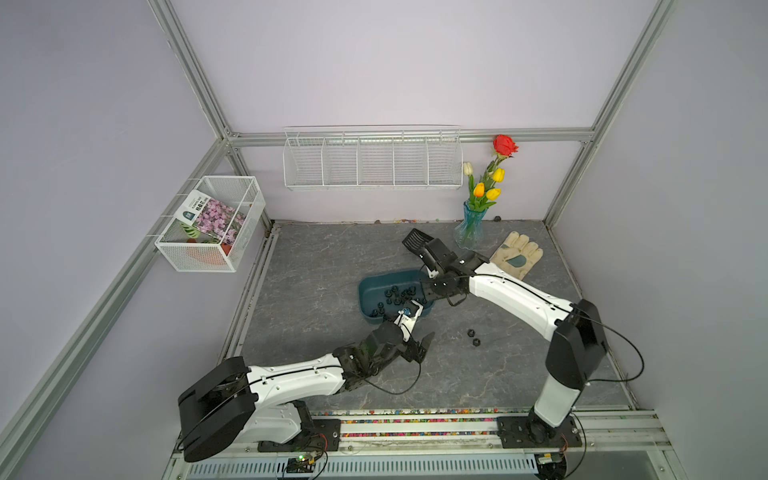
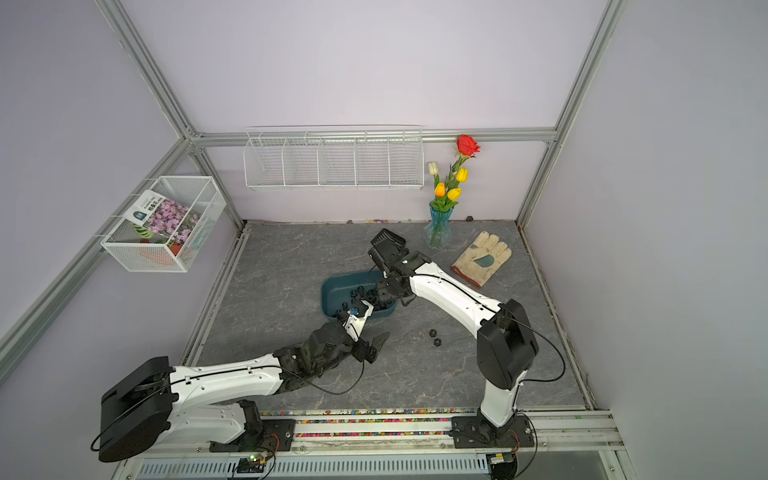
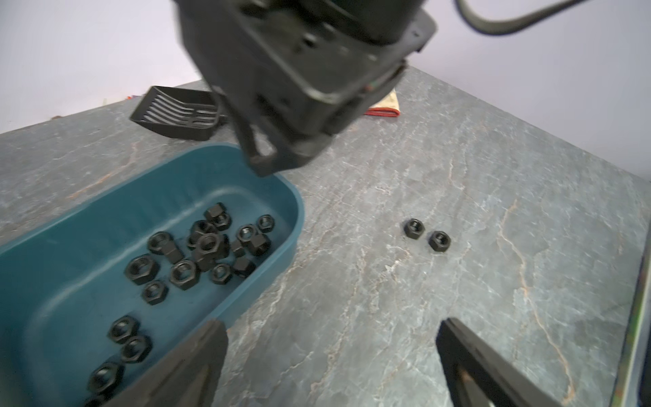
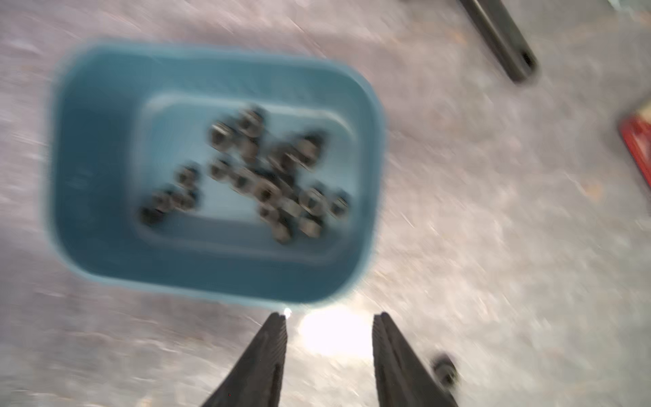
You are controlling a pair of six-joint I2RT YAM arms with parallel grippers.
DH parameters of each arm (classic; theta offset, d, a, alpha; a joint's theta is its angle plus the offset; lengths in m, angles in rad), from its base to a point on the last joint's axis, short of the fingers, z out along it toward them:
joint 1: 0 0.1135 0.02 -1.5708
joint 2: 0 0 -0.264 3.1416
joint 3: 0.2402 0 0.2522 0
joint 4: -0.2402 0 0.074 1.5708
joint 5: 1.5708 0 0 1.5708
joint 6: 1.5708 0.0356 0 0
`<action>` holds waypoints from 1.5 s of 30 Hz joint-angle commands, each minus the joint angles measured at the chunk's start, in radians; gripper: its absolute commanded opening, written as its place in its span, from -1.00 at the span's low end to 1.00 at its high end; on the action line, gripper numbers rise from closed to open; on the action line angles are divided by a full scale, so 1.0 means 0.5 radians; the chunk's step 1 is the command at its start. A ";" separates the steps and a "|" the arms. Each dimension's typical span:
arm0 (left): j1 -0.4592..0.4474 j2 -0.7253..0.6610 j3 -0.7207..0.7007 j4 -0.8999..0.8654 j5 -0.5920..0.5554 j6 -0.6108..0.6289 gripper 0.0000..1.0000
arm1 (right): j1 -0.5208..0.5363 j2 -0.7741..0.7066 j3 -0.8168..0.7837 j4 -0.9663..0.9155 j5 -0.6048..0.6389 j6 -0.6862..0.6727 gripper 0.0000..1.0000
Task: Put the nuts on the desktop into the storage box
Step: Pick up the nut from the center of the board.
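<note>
The teal storage box (image 1: 368, 291) sits mid-desktop with several black nuts (image 1: 399, 293) inside; the left wrist view shows them as a cluster of nuts (image 3: 208, 246). Two nuts (image 1: 473, 337) lie side by side on the grey desktop (image 1: 316, 257) to the right of the box, and both top views show these nuts (image 2: 434, 337). My left gripper (image 1: 422, 324) is wide open at the box's near right corner, nothing between its fingers (image 3: 458, 338). My right gripper (image 1: 430, 291) hovers over the box's right end, open and empty (image 4: 329, 317). One blurred nut (image 4: 444, 370) shows beside it.
A black slotted scoop (image 1: 415, 241) lies just behind the box. A pale work glove (image 1: 517, 253) and a blue vase of flowers (image 1: 469, 228) stand at the back right. White wire baskets (image 1: 372, 162) hang on the back wall, another basket (image 1: 212, 224) on the left.
</note>
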State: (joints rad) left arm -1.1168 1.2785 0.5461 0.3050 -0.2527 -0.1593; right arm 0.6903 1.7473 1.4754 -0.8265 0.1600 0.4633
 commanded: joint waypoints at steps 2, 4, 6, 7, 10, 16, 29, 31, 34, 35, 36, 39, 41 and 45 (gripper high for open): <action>-0.043 0.071 0.070 -0.001 0.080 0.008 0.95 | -0.082 -0.226 -0.316 0.046 0.094 0.084 -0.08; -0.058 0.104 0.085 0.024 0.119 0.001 0.95 | -0.124 -0.330 -0.477 0.080 0.086 0.109 -0.06; -0.077 0.146 0.114 0.028 0.139 0.000 0.95 | -0.163 -0.410 -0.607 0.109 0.071 0.127 -0.06; -0.093 0.174 0.130 0.029 0.143 0.001 0.95 | -0.181 -0.448 -0.661 0.119 0.062 0.137 -0.06; -0.140 0.255 0.190 0.028 0.146 0.003 0.95 | -0.235 -0.544 -0.826 0.175 0.018 0.156 -0.06; -0.205 0.399 0.285 0.028 0.166 -0.009 0.95 | -0.296 -0.608 -1.070 0.299 -0.080 0.190 -0.06; -0.214 0.476 0.337 0.010 0.181 -0.032 0.95 | -0.358 -0.510 -1.308 0.496 -0.141 0.230 -0.07; -0.214 0.486 0.344 0.007 0.183 -0.028 0.96 | -0.364 -0.477 -1.317 0.527 -0.150 0.227 -0.07; -0.213 0.492 0.350 0.007 0.183 -0.028 0.95 | -0.371 -0.412 -1.325 0.563 -0.161 0.224 -0.07; -0.213 0.494 0.348 0.010 0.185 -0.028 0.95 | -0.371 -0.393 -1.325 0.578 -0.163 0.222 -0.07; -0.213 0.496 0.350 0.010 0.186 -0.033 0.95 | -0.374 -0.369 -1.324 0.587 -0.167 0.221 -0.08; -0.213 0.509 0.357 0.010 0.191 -0.031 0.95 | -0.377 -0.309 -1.317 0.616 -0.169 0.221 -0.08; -0.212 0.514 0.359 0.010 0.192 -0.034 0.95 | -0.377 -0.284 -1.319 0.632 -0.174 0.222 -0.09; -0.214 0.523 0.361 0.017 0.191 -0.032 0.95 | -0.380 -0.258 -1.322 0.641 -0.182 0.225 -0.12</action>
State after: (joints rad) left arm -1.2186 1.5311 0.6941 0.3130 -0.1696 -0.1711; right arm 0.5079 1.5711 0.8341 -0.5240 0.0856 0.5617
